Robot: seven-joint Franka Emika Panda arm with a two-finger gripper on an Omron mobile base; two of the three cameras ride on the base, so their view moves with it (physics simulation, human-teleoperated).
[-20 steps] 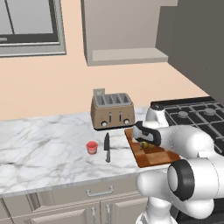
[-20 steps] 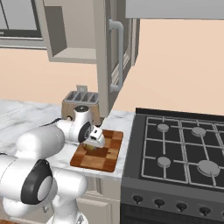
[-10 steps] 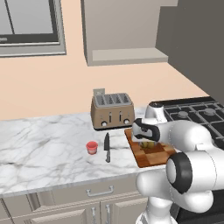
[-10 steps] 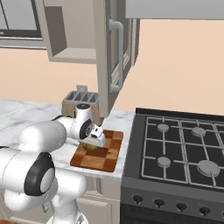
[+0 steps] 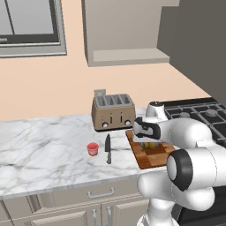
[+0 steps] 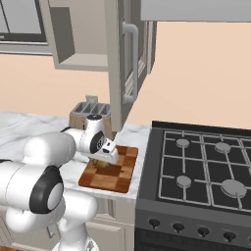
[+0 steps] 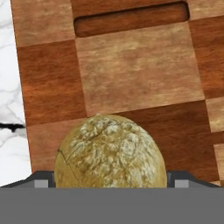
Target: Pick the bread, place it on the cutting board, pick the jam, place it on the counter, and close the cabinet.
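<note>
The white two-finger gripper (image 6: pixel 104 158) hangs low over the checkered wooden cutting board (image 6: pixel 120 172), fingers pointing down, jaws spread wide around the small round golden-brown loaf of bread (image 7: pixel 110 151). In the hand view one small dark fingertip (image 7: pixel 41 180) shows at 8 o'clock of the loaf and the other at 4 o'clock, each just beside its flank; whether they touch it cannot be told. The bread (image 5: pixel 149 145) sits on the board (image 5: pixel 155 155) directly under the gripper (image 5: pixel 145 137), so nothing is lifted.

In the hand view the board's (image 7: pixel 135 78) dark slot handle lies at 12 o'clock of the loaf, with bare wood between them. The board's edge runs down the 9 o'clock side, close to the loaf, with white grey-veined marble counter (image 7: pixel 11 105) beyond it.

In the left base view, a black-handled knife (image 5: pixel 108 148) lies on the counter (image 5: pixel 44 145) at 9 o'clock of the board, and the small squat red jam jar (image 5: pixel 92 148) stands just beyond the knife, well apart from the gripper. A brown four-slot toaster (image 5: pixel 113 111) stands at 11 o'clock of the board. The black gas stove (image 6: pixel 198 169) borders the board's far side, at 3 o'clock in the right base view.

Above, the beige-grey wall cabinet door (image 6: pixel 122 63) with its vertical metal handle stands open, swung out over the board.
</note>
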